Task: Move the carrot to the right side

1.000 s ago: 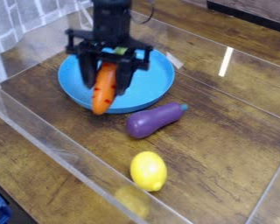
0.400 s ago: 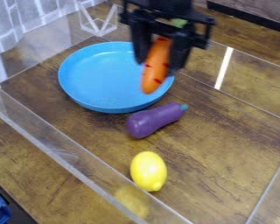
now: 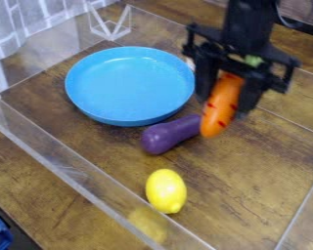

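1. Brown wooden tabletop [image 3: 238, 210] is seen spread beneath the toys, and its right part is where the carrot is wanted.
2. The black, many-jointed robot gripper [image 3: 227, 82] has been shifted rightward over the last second, from above the dish to a place beyond its right rim. Its claw is closed, with the carrot clamped between the fingers near the upper end.
3. The round, bright blue plastic dish [image 3: 124, 86] is left at the far left, unmoved. Since the carrot was earlier held over it and is now held outside it, the rim can be judged to have been passed.
4. The tapered orange toy carrot [image 3: 222, 105] is held with its narrow end pointed down, just right of the eggplant. It appears to be held above the wood, though the exact height cannot be told. The task is judged to be past halfway: some further travel to the right may be wanted, then a lowering and a release.
5. The glossy purple toy eggplant [image 3: 172, 135] is unmoved between dish and carrot. It could be nudged if the carrot were lowered here.
6. The small, oval yellow lemon [image 3: 166, 190] is also unmoved, on the near side, well apart from the carrot.
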Robot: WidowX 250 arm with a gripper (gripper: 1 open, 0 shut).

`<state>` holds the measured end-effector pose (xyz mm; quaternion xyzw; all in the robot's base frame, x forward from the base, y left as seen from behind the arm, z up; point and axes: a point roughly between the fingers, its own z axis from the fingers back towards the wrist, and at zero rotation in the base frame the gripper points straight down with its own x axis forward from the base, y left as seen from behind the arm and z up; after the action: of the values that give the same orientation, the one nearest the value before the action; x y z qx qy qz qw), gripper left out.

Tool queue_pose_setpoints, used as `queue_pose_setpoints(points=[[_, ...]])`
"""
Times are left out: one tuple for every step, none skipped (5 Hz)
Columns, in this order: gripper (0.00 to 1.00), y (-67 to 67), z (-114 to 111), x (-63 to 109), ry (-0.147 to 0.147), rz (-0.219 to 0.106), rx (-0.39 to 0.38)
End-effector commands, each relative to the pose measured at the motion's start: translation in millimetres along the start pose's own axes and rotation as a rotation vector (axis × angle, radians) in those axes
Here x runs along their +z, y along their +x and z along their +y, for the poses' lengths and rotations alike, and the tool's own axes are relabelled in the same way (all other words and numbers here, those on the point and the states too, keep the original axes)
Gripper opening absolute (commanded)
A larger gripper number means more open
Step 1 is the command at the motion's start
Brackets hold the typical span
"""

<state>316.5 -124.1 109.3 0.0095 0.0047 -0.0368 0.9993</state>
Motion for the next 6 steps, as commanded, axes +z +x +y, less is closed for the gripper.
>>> queue_pose_setpoints(points=[[0.0, 2.4, -14.0, -0.2, -0.008, -0.063, -0.025], [0.0, 0.1, -14.6, -22.1, -0.005, -0.052, -0.037], [0.0, 0.7, -10.5, -35.5, -0.002, -0.051, -0.039], [0.0, 2.0, -3.2, -39.6, 0.001, -0.049, -0.033], [1.0, 3.9, 2.9, -43.6, 0.001, -0.049, -0.024], [1.0, 4.8, 7.3, -49.6, 0.001, -0.048, -0.023]])
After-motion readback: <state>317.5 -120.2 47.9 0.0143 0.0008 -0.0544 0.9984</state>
